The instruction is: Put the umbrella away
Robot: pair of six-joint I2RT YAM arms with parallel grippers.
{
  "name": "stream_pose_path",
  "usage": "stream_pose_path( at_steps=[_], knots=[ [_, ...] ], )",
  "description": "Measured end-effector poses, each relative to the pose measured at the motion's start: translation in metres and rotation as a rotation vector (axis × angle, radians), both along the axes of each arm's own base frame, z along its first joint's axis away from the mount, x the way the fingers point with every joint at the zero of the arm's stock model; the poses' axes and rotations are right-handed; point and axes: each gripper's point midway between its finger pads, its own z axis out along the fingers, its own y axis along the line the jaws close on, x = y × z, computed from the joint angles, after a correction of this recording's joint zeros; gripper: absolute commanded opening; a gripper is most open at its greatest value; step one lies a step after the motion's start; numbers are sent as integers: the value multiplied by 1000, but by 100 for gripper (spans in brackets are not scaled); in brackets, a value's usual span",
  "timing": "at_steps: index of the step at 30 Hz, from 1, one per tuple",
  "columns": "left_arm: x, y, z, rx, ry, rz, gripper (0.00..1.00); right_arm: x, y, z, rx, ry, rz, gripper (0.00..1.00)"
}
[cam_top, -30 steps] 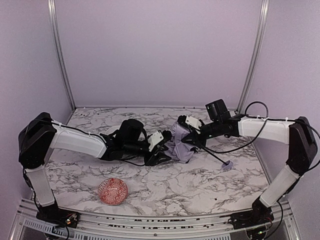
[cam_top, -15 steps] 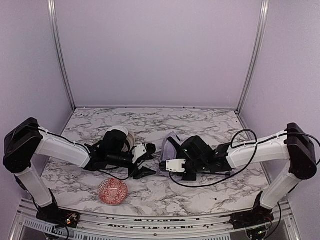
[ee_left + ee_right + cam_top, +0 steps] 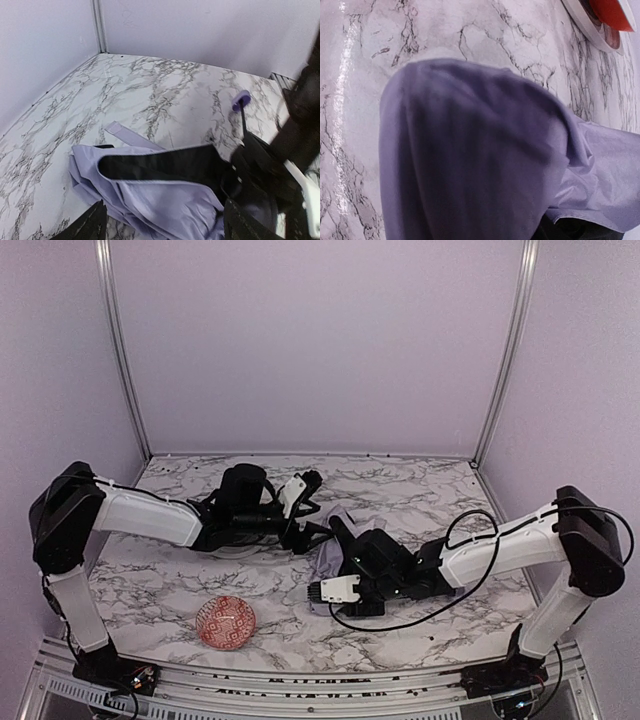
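Left gripper (image 3: 165,222) has its fingers spread wide with nothing pinched. The umbrella (image 3: 150,192) just lies crumpled ahead of them, centre of the top view on the marble table (image 3: 430,630). Right gripper (image 3: 322,590) sits at the canopy's lower edge; its jaws stand half open and are opening, while fabric fills its camera. I'd gather the loose folds toward the shaft (image 3: 243,122) first, then pinch the whole bundle, not thin cloth alone.

White marble-look table w/ grey veins (image 3: 420,625). On it: crumpled pale lavender folding umbrella (image 3: 332,558) approx centre, thin fabric bunched in loose folds; round red patterned bowl (image 3: 226,622) front-left, well apart from it.
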Motion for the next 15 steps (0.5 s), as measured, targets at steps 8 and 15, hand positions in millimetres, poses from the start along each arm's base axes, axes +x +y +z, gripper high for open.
stream_pose_path(
  at_steps=[8, 15],
  knots=[
    [55, -22, -32, 27, 105, 90, 74, -12, 12, -1, -1, -27, 47, 52],
    [37, -28, -43, 66, 119, 2, 0, -11, 13, -1, -3, -42, 60, 50]
  ],
)
